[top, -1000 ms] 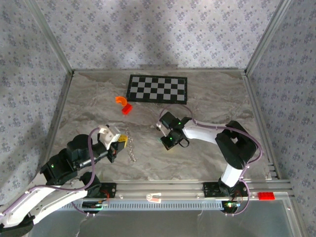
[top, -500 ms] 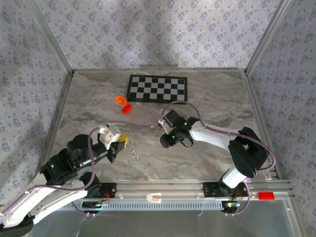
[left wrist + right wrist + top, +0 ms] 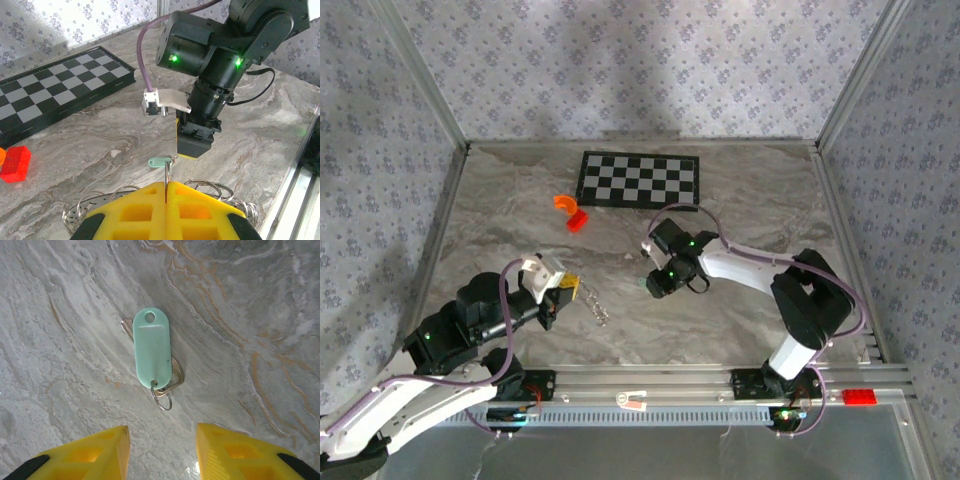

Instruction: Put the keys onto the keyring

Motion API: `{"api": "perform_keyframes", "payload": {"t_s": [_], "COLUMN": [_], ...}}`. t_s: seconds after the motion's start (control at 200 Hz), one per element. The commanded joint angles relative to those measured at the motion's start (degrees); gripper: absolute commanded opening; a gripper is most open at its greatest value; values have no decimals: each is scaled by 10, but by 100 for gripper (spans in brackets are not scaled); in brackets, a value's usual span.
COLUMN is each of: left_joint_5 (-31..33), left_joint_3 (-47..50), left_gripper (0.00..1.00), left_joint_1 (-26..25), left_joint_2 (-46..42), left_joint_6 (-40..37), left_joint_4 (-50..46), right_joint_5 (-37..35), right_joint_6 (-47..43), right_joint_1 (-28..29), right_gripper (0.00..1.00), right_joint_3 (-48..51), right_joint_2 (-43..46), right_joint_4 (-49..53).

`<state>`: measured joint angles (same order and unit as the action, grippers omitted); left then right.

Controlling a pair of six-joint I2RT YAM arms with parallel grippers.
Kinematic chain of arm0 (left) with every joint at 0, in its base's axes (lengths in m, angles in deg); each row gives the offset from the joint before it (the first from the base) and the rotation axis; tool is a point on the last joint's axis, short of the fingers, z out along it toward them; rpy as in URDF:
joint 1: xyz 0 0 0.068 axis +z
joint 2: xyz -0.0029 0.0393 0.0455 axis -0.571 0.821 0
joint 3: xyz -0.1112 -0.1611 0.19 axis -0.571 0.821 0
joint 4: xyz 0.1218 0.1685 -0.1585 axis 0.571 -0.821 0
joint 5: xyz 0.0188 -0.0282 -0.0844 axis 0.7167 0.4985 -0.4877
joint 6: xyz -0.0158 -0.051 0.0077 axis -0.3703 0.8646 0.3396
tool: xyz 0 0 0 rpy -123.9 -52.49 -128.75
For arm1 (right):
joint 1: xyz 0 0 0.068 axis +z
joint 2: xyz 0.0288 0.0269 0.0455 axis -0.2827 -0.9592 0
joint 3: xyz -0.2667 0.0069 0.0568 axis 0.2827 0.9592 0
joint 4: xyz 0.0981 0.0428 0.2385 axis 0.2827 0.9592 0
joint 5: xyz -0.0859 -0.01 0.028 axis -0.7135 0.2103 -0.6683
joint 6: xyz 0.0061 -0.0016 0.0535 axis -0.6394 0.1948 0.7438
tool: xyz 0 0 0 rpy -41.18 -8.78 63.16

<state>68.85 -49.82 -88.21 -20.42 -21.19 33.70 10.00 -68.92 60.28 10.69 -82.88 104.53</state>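
Right gripper: jaws parted, nothing between them, poised directly over the keys, a teal tag with a small ring, lying flat on the marbled table. Left gripper: closed tight, pinching a thin strand of the keyring, whose silvery loops bunch beside its pads. The checkerboard lies well beyond both.

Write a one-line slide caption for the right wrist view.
Open yellow fingers hover above a teal key tag on the marble tabletop.

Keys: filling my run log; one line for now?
left end effector: shut on keyring | right end effector: open over keys | keys: on table
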Motion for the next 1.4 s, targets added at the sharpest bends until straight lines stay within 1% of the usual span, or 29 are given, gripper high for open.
{"api": "perform_keyframes", "payload": {"t_s": [0.0, 0.275, 0.56, 0.7, 1.005, 1.269, 1.394], "left_joint_5": [-9, -7, -6, -5, -5, -8, -9], "left_joint_3": [-5, -3, -3, -1, 1, 7, 6], "left_gripper": [0, 0, 0, 0, 0, 0, 0], "left_joint_1": [-1, -1, -1, -1, -1, -1, -1], "left_joint_2": [-2, 1, 3, -3, -5, -3, -4], "left_joint_6": [5, 5, 6, 7, 6, 7, 7], "left_joint_4": [31, 36, 35, 33, 35, 41, 40], "right_joint_5": [17, 23, 26, 28, 13, -2, -19], "right_joint_6": [-12, -12, -19, -21, -18, -19, -13], "right_joint_1": [-2, -1, 4, 6, 10, 16, 21], "right_gripper": [40, 33, 21, 17, 8, 0, 0], "right_joint_3": [-19, -26, -32, -32, -28, -24, -26], "right_joint_2": [-18, -43, -55, -62, -55, -40, -30], "right_joint_4": [13, -2, -12, -13, -21, -8, 22]}}
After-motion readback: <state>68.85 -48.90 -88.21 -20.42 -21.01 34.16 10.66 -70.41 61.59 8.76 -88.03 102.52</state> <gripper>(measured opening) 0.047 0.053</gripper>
